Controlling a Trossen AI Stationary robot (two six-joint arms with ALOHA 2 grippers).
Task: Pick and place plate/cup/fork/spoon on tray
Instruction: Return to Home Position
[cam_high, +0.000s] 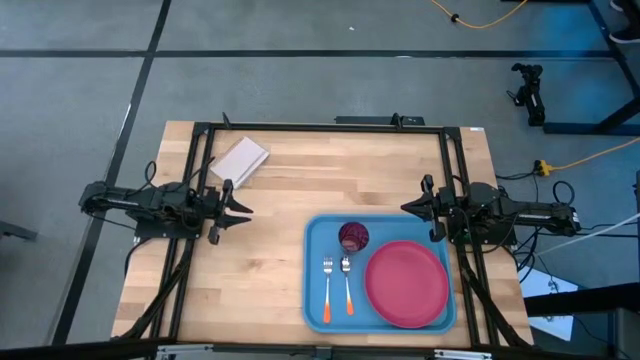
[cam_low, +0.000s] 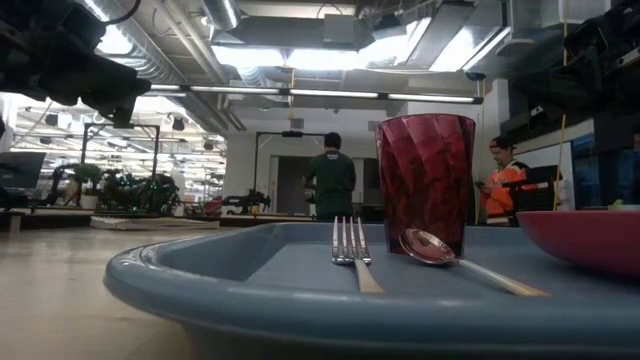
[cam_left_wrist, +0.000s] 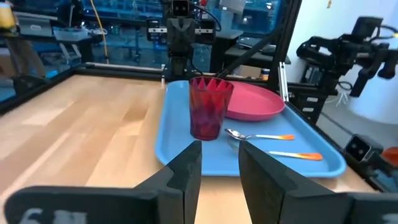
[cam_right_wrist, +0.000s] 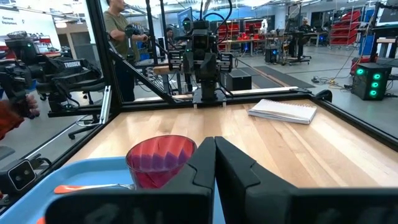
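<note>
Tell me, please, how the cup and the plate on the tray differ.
The cup is small, dark red and translucent; the plate is far wider, pink-red and opaque. The cup stands upright and tall; the plate lies flat and low. Both are round and rest on the blue tray.

The tabletop (cam_high: 260, 260) is pale wood, smooth, with visible grain. The tray (cam_high: 318, 240) is light-blue plastic with a soft sheen. The cup (cam_low: 424, 180) is glossy, translucent and faceted; the plate (cam_high: 406, 284) is smooth pink-red plastic. The fork (cam_low: 350, 250) and spoon (cam_low: 428, 247) have shiny metal heads.
</note>
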